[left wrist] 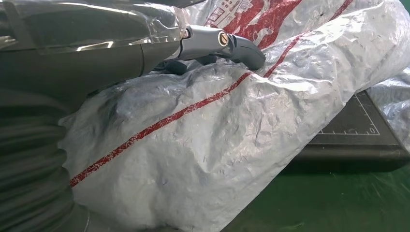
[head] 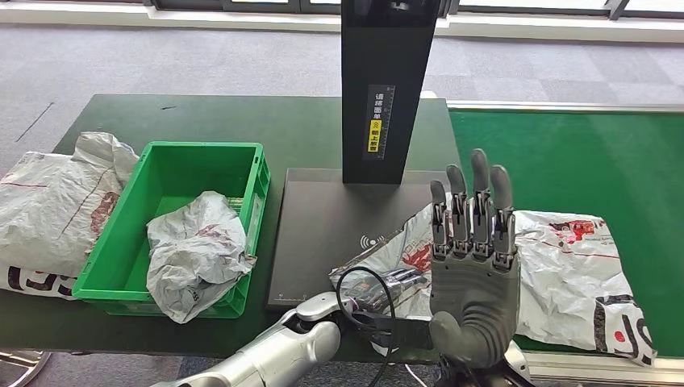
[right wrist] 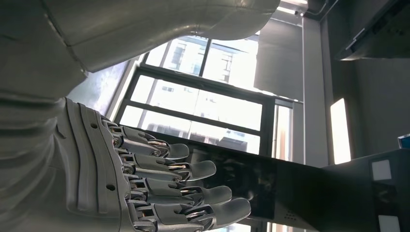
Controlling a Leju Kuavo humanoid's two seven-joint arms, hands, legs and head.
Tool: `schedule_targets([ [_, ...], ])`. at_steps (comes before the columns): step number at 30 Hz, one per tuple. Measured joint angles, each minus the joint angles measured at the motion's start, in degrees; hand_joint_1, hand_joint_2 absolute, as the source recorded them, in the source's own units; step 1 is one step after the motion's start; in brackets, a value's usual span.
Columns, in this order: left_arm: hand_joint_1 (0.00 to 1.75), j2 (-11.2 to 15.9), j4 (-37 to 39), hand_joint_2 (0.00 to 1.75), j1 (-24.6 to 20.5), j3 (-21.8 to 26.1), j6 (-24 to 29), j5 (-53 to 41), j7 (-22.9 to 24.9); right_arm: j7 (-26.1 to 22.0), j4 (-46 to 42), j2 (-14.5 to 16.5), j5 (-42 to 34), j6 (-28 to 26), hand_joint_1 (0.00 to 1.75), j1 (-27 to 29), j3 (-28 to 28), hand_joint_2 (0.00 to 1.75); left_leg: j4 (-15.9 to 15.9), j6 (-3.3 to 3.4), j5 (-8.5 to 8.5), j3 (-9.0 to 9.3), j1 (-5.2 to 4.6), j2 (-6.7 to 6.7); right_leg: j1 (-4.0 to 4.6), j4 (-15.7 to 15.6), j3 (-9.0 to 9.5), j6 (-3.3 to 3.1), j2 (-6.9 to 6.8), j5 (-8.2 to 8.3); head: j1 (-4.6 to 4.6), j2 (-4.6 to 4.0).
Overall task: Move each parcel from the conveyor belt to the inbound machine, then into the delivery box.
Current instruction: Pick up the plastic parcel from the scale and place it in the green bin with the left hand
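Right hand (head: 473, 266): raised, fingers straight and apart, nothing held. Left hand (head: 387, 289): grasped onto the crumpled grey parcel (head: 565, 274), which is laid across conveyor belt (head: 597, 161) and inbound machine (head: 323, 226). Delivery box (head: 165, 173): another parcel contained.

We see a parcel-sorting test floor in an office building: green conveyor belt (head: 581, 153) at right, black scanning station (head: 339, 234) mid-frame, green crate (head: 258, 189) left, grey carpet tiles (head: 202, 60), tall windows (right wrist: 203, 96).
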Motion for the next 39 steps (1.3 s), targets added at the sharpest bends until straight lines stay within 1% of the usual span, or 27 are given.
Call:
schedule_targets([
  [1,1.59,0.0,0.1,1.75,-0.1,-0.1,-0.2,0.1,0.0,0.0,0.0,0.0,0.1,0.0,0.0,0.0,0.0,1.75,0.0,0.0,0.0,0.01,0.0,0.0,0.0,0.0,0.01,0.0,0.0,0.0,0.0,0.0],
  [2,1.75,0.0,0.2,1.75,-0.2,-0.3,-0.3,0.1,0.1,0.0,0.0,0.0,0.1,0.1,0.0,0.0,0.0,1.75,0.0,0.0,0.0,0.02,0.0,0.0,0.0,0.0,0.02,0.0,0.0,0.0,0.0,0.0],
  [4,1.75,0.0,0.4,1.75,-0.5,-0.6,0.0,0.1,0.2,0.1,0.0,0.0,0.1,0.1,0.0,0.0,0.0,1.75,0.0,0.0,0.0,0.04,0.0,0.0,0.0,0.0,0.05,0.0,-0.01,0.0,0.01,0.0],
  [8,1.75,-0.1,0.5,1.75,-0.8,-0.8,2.8,0.1,0.8,0.8,-0.1,0.0,0.2,0.3,0.0,0.0,-0.1,1.75,0.0,0.0,0.0,0.07,0.0,0.0,0.0,0.0,0.07,0.0,0.0,0.0,0.01,0.0],
  [12,1.75,-0.2,0.5,1.75,-1.1,-0.7,4.0,-0.1,1.0,0.9,-0.3,0.0,0.2,0.5,0.0,0.0,-0.2,1.75,0.0,0.0,0.0,0.09,0.0,0.0,0.0,0.0,0.08,0.0,0.0,0.0,0.01,0.0],
  [18,1.75,-0.2,0.5,1.75,-1.0,-0.6,6.6,-2.2,1.3,1.0,-1.0,0.0,0.3,0.6,0.0,0.1,-0.4,1.75,0.0,0.0,0.0,0.09,0.0,0.0,0.0,0.0,0.07,0.0,0.01,0.0,0.0,0.0],
  [25,1.75,0.0,0.3,1.75,-0.3,0.9,8.5,-5.6,0.9,1.0,-1.7,0.0,0.6,0.7,0.0,0.3,-0.6,1.75,0.0,0.0,0.0,0.08,0.0,0.0,0.0,0.0,0.07,0.0,0.01,0.0,0.01,0.0],
  [28,1.75,0.6,-0.8,1.75,0.6,2.0,10.6,-7.2,0.9,1.0,-1.9,0.0,0.7,0.8,0.0,0.5,-0.7,1.75,0.0,0.0,0.0,0.08,0.0,0.0,0.0,0.0,0.08,0.0,0.01,0.0,0.01,0.0],
  [30,1.75,1.8,-3.1,1.75,1.8,3.1,12.6,-8.6,1.1,1.0,-2.1,0.0,1.0,0.7,0.0,0.9,-0.7,1.75,0.0,0.0,0.0,0.08,0.01,0.01,0.0,0.0,0.07,0.0,0.02,0.0,0.01,0.0],
  [33,1.75,5.1,-10.6,1.75,4.9,6.4,14.1,-11.9,2.6,1.1,-2.9,0.0,1.4,0.3,0.0,1.5,-1.1,1.75,0.0,-0.01,0.0,0.06,0.03,0.04,0.03,0.0,0.04,-0.01,0.06,0.0,-0.01,0.0],
  [37,1.75,11.2,-27.8,1.75,10.7,15.1,14.2,-19.9,5.1,1.3,-4.8,-0.1,2.2,-1.5,0.0,2.9,-3.2,1.75,0.0,-0.05,0.02,0.03,0.11,0.1,0.1,0.1,-0.04,-0.05,0.1,-0.03,-0.01,0.0],
  [39,1.75,13.6,-34.9,1.75,12.5,19.9,13.8,-21.9,5.4,1.3,-5.6,-0.1,2.7,-2.7,0.0,3.8,-4.3,1.75,0.0,-0.07,0.03,0.01,0.12,0.1,0.11,0.1,-0.06,-0.07,0.08,-0.04,-0.02,0.0],
])
